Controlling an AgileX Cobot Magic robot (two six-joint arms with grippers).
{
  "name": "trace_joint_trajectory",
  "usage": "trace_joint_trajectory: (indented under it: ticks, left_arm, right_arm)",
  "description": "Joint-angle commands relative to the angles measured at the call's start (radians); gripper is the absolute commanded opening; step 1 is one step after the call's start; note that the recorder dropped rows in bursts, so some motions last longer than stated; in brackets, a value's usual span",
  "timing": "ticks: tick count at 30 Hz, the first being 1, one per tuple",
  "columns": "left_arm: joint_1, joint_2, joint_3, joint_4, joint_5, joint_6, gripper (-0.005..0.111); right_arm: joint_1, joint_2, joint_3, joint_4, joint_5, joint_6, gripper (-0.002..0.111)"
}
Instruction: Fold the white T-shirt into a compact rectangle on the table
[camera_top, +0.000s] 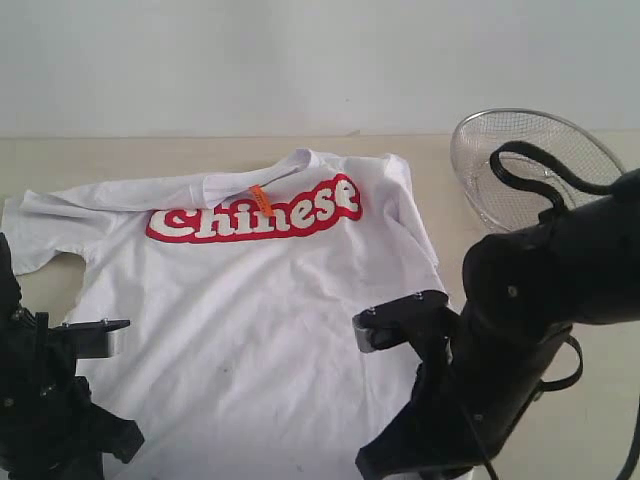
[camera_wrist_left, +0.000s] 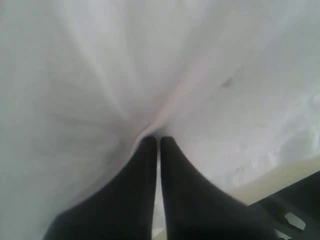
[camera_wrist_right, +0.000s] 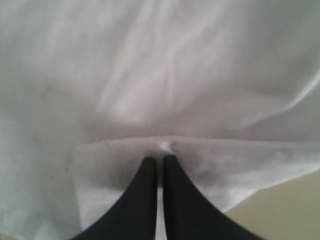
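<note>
The white T-shirt (camera_top: 250, 300) lies face up on the table (camera_top: 100, 155), collar to the far side, with red "Chinese" lettering (camera_top: 255, 212) and an orange neck tag (camera_top: 261, 200). Both black arms hang over its near hem, the left arm (camera_top: 45, 400) at the lower left and the right arm (camera_top: 490, 370) at the lower right. My left gripper (camera_wrist_left: 158, 139) is shut, and creases in the white cloth (camera_wrist_left: 150, 75) run into its tips. My right gripper (camera_wrist_right: 160, 159) is shut on a folded edge of the shirt (camera_wrist_right: 200, 155), with a small pucker at the tips.
A silver wire-mesh basket (camera_top: 520, 160) stands at the back right, behind the right arm. Bare tabletop shows beyond the shirt's collar and to the right of the shirt. A pale wall rises behind the table.
</note>
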Motion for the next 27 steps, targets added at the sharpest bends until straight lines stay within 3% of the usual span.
trace_joint_trajectory:
  ticks: [1,8,14,16,21,27]
  left_arm:
    - [0.001,0.011,0.007,0.046,-0.014,-0.012,0.005]
    - [0.001,0.011,0.007,0.046,-0.014,-0.012,0.005]
    - [0.001,0.011,0.007,0.050,-0.013,-0.012,0.005]
    - [0.001,0.011,0.007,0.050,-0.013,-0.012,0.005]
    - [0.001,0.011,0.007,0.050,-0.013,-0.012,0.005]
    - [0.001,0.011,0.007,0.050,-0.013,-0.012,0.005]
  right_arm:
    - [0.001,-0.004,0.039,-0.075,0.026,0.051,0.000]
    - [0.001,-0.033,0.069,-0.343,0.126,0.296,0.000]
    - [0.001,-0.236,0.021,-0.370,0.137,0.336,0.000]
    - [0.001,-0.278,-0.001,-0.291,0.097,0.272,0.000]
    - [0.022,-0.248,-0.016,0.137,-0.036,-0.046,0.000]
    - [0.069,-0.123,-0.016,0.151,-0.102,-0.049,0.000]
